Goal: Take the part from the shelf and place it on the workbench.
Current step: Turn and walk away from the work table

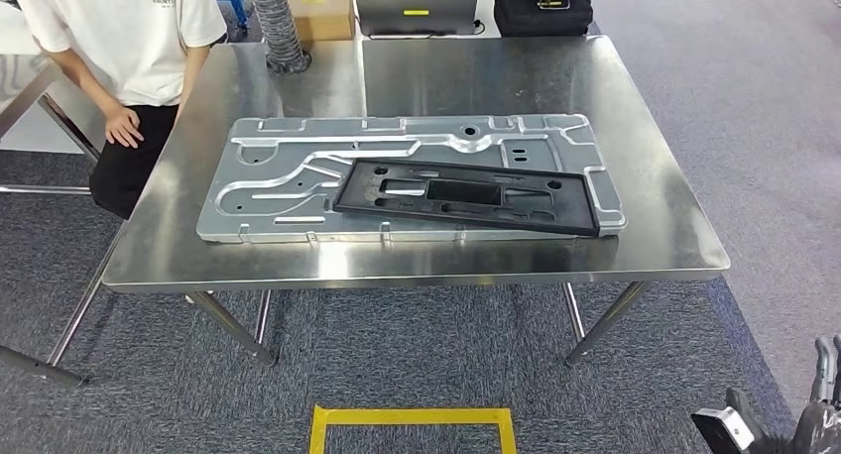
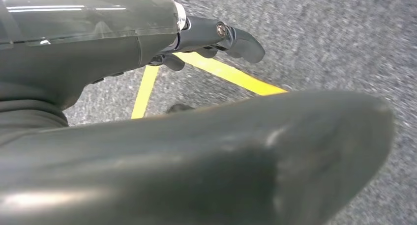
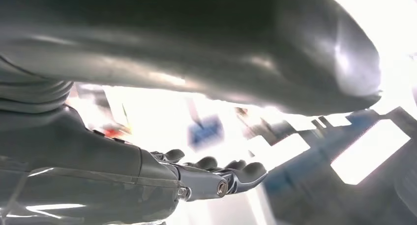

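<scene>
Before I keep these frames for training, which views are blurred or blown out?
Head view: sharp, mild glare on the steel workbench. Left wrist view: carpet motion-blurred, yellow floor tape soft. Right wrist view: background overexposed white and smeared behind the robot hand.

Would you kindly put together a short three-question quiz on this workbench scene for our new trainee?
1. True or false: the black part lies flat on the silver plate.
2. Where is the person? A) at the workbench's far left corner B) at its right edge
3. Fill in: the tape on the carpet before the workbench is ____.

Key: 1 true; 2 A; 3 yellow.
</scene>
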